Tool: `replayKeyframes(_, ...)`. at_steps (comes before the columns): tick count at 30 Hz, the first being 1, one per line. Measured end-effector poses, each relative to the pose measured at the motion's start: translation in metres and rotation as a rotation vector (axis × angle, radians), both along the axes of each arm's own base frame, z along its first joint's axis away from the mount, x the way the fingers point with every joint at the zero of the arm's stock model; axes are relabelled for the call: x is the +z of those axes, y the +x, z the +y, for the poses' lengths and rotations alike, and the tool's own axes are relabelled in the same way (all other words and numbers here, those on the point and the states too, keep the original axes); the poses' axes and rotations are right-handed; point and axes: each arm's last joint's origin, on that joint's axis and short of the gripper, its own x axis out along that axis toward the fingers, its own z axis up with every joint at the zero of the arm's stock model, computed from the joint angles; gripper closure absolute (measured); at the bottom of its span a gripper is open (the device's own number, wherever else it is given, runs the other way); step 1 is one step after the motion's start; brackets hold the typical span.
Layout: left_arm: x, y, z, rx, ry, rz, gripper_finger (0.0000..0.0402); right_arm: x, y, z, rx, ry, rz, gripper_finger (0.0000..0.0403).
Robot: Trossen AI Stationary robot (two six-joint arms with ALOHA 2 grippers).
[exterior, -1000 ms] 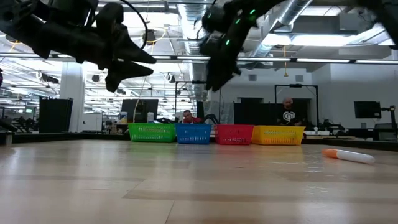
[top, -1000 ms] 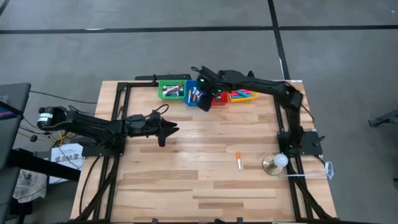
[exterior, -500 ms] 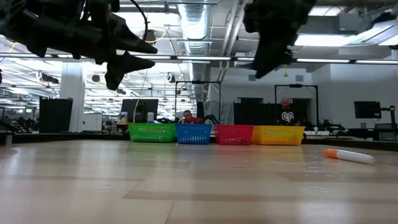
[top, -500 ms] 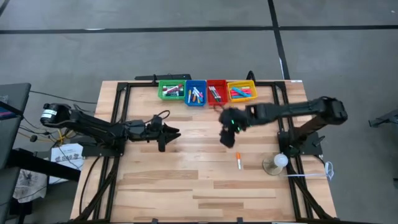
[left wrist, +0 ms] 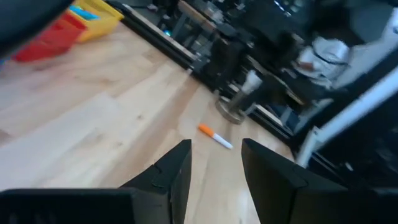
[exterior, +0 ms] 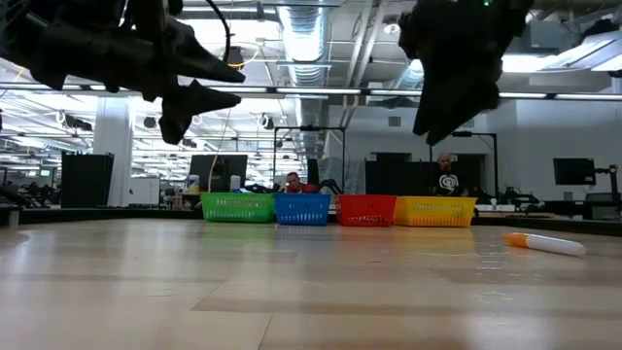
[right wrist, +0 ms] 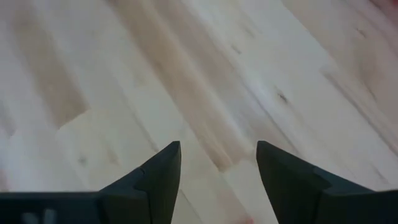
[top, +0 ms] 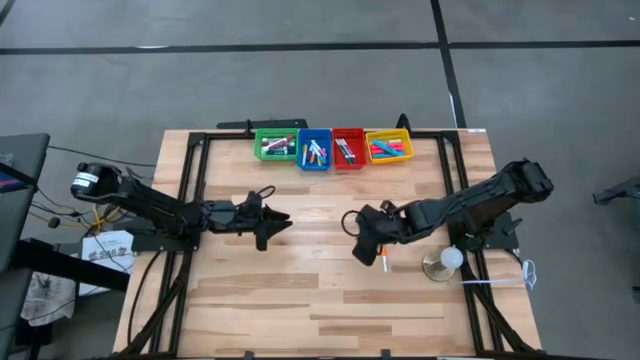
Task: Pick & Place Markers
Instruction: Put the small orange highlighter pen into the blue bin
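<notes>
Approach is the step in hand: the right gripper (top: 366,240) hovers above the table (top: 300,300) with its fingers spread and nothing between them, just beside the last loose marker (top: 384,259), which lies on bare wood right of centre, at about 4 o'clock from the gripper in the high view.

Procedure for a clean pick, as judged from this position:
1. Shift the gripper toward 4 o'clock until the fingers stand over the middle of the barrel, not over either end.
2. Rotate the wrist so the jaws close across the barrel, along the 3-to-9 o'clock line.
3. Descend until the fingertips nearly meet the wood, then close. A thin round barrel is likely to roll or pivot if only one finger meets it first.

Marker orientation: in the high view the long axis runs nearly 12 to 6 o'clock, with the orange end toward 12 and the white end toward 6. It lies flat, well apart from the four bins (top: 333,148) at the far edge, and near a round metal stand (top: 440,263) at its 3 o'clock.

Left gripper (top: 270,221) waits left of centre, released and carrying nothing.
</notes>
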Motion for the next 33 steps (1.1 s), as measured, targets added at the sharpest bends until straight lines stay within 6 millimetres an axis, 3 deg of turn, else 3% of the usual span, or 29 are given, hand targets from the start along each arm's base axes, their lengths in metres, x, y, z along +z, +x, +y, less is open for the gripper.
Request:
replayKeyframes(8, 0.000, -0.003, -0.016, -0.153, -0.011, 0.002, 0.0262, -0.004, -0.010, -0.002, -0.295, 0.087, 0.028, 0.0230)
replayKeyframes(16, 0.003, -0.004, -0.025, -0.196, 0.002, -0.028, 0.0262, 0.000, -0.009, 0.023, -0.313, 0.181, -0.070, 0.0238)
replayKeyframes(22, 0.008, -0.007, -0.034, -0.247, -0.002, -0.077, 0.0262, -0.005, -0.024, 0.030, -0.489, 0.206, -0.005, 0.0230)
replayKeyframes(33, 0.009, -0.009, -0.041, -0.298, -0.009, -0.092, 0.0262, -0.068, -0.011, 0.048, -0.572, 0.150, 0.224, 0.0229)
